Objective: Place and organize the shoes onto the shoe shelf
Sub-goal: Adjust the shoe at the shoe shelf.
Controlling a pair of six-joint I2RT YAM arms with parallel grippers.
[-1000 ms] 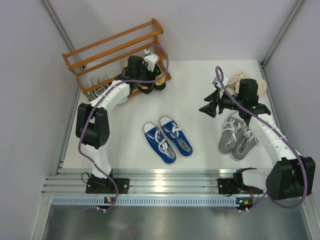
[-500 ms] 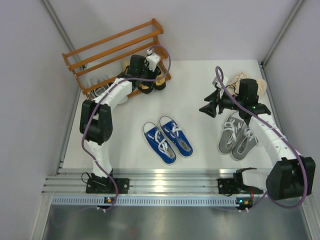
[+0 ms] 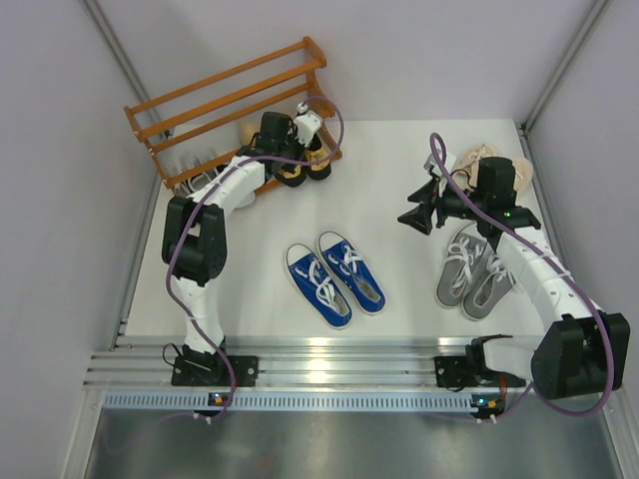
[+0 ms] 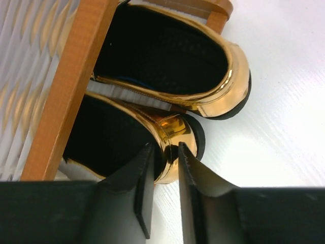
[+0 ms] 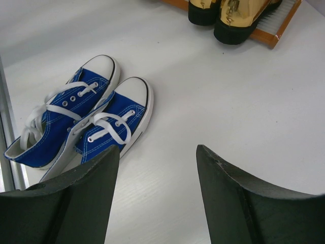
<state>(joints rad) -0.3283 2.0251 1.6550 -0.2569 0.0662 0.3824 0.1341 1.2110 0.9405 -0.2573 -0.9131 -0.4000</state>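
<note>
The shoe shelf (image 3: 228, 92) stands at the far left. Two shiny gold loafers (image 3: 318, 168) sit at its right end with their toes in the bottom tier. My left gripper (image 3: 293, 158) is over them. In the left wrist view it (image 4: 164, 150) is shut on the heel wall of the nearer loafer (image 4: 175, 129), one finger inside the shoe and one outside; the other loafer (image 4: 223, 86) lies beside it. My right gripper (image 3: 411, 218) hangs open and empty above the table (image 5: 157, 148). Blue canvas sneakers (image 3: 334, 277) lie mid-table.
Grey sneakers (image 3: 474, 274) lie under my right forearm, and beige lace-ups (image 3: 481, 156) behind it. A pale pair (image 3: 198, 168) shows in the shelf's bottom tier, left of the loafers. Walls close the table's left, back and right sides. The blue sneakers (image 5: 81, 122) show in the right wrist view.
My left arm has shifted slightly, its elbow moving up and right while the gripper stays at the gold loafers. The right arm has not moved.
</note>
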